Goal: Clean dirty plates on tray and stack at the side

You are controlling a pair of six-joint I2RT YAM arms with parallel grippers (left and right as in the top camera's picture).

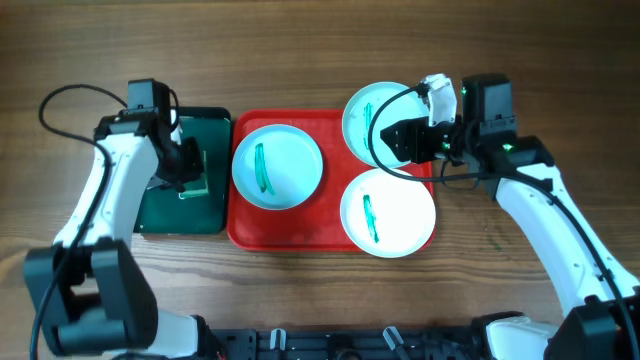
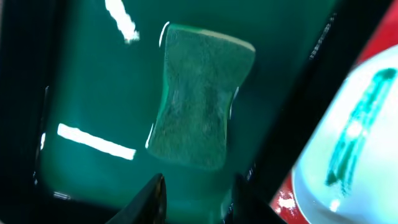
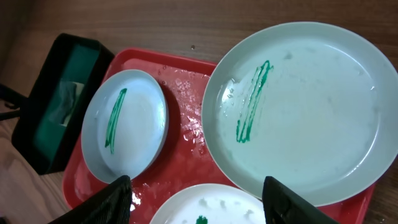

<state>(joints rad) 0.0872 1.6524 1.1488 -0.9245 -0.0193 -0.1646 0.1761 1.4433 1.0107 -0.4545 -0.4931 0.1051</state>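
My left claw (image 2: 199, 182) hangs low over the dark green tray (image 1: 165, 205), which sits on the wooden table (image 1: 320, 50) just beside the red tray (image 1: 300, 232). Its two fingers are drawn fairly narrow, but a gap shows between them and nothing is in it. A green sponge (image 2: 202, 96) lies flat on the dark green tray's floor just ahead of my fingertips; I cannot tell whether they touch it.

My right claw (image 3: 198, 186) hovers above the right half of the red tray with its fingers standing wide and holding nothing. All three plates are on that tray. The left plate (image 1: 277, 165) sits in the tray's left half, a teal streak down its middle. The far plate (image 3: 292, 112) lies at the far right corner, reaching out over the rim, with a green smear left of its centre and a wet sheen. The near plate (image 1: 388, 212) lies at the near right corner, also overlapping the rim, with a short teal mark on it. Water droplets glisten on the red floor between the plates.
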